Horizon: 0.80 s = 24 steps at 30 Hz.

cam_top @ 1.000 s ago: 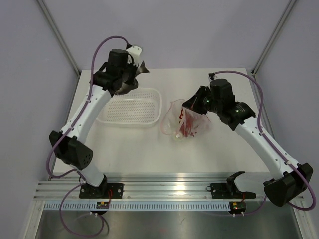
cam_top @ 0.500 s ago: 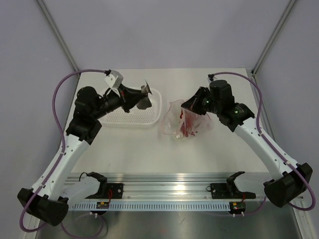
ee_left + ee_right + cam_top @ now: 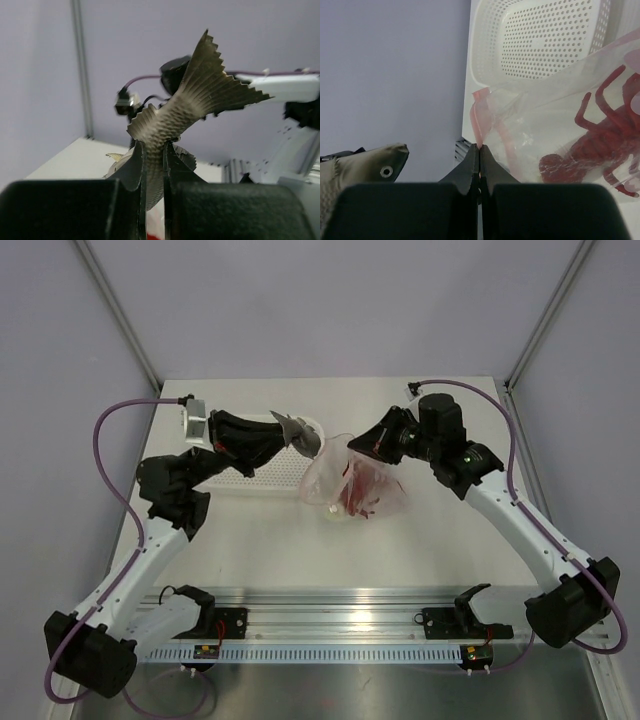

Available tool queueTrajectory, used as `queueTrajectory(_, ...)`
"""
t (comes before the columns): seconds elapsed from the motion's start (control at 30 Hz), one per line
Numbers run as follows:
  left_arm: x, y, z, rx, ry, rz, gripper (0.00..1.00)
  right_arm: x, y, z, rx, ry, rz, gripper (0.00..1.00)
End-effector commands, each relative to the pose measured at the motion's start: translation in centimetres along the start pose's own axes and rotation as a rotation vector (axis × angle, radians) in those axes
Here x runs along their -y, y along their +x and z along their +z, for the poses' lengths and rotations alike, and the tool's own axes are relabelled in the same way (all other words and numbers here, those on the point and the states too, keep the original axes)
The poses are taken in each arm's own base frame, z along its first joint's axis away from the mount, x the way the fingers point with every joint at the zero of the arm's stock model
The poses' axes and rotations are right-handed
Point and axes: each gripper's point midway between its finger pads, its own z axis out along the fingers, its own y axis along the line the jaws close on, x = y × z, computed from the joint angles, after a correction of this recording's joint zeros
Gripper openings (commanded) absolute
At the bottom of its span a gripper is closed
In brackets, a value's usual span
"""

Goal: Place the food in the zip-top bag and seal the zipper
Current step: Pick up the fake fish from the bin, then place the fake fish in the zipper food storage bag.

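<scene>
We find a white desk [image 3: 260, 545] carrying two items: a white perforated basket [image 3: 545, 45] toward its rear left and, just beside it on the right, the clear zip-top bag [image 3: 385, 495], its lower part resting on the surface with a red lobster [image 3: 355, 490] inside.

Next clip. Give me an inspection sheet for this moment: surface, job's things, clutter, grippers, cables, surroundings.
Surface: white table, no spills seen.
Job's things: grey fish in the air beside the zip-top bag; red lobster inside the bag; zipper at the right gripper's tips; other food not made out.
Clutter: white perforated basket, visible part holds nothing.
Grippers: left gripper shut on the fish's body, tail outward; right gripper shut on the bag's zipper edge.
Cables: purple cables loop off both arms, away from the bag.
Surroundings: plain lilac walls, metal frame posts; nothing else seen.
</scene>
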Motion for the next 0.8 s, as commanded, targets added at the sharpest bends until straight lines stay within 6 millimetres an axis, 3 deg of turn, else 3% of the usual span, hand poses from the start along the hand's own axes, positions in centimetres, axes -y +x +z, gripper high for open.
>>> queueTrajectory(0.0,2.7,-2.4,0.2,0.13,0.163,-0.01,0.0,-6.2,-1.8,-1.6,0.033,-0.197,-0.025,0.0)
queueTrajectory(0.07,3.7,-2.8,-0.1,0.179,0.219,-0.023,0.0,-7.1,-2.0,-1.9,0.034,-0.219,-0.027,0.0)
queueTrajectory(0.2,3.7,-2.1,0.0,0.182,0.273,-0.061,0.0,-8.3,-2.2,-2.6,0.039,-0.25,-0.03,0.0)
queueTrajectory(0.77,-1.0,2.3,1.8,0.134,0.26,-0.153,0.0,-9.2,-2.1,-4.2,0.051,-0.28,-0.045,0.0)
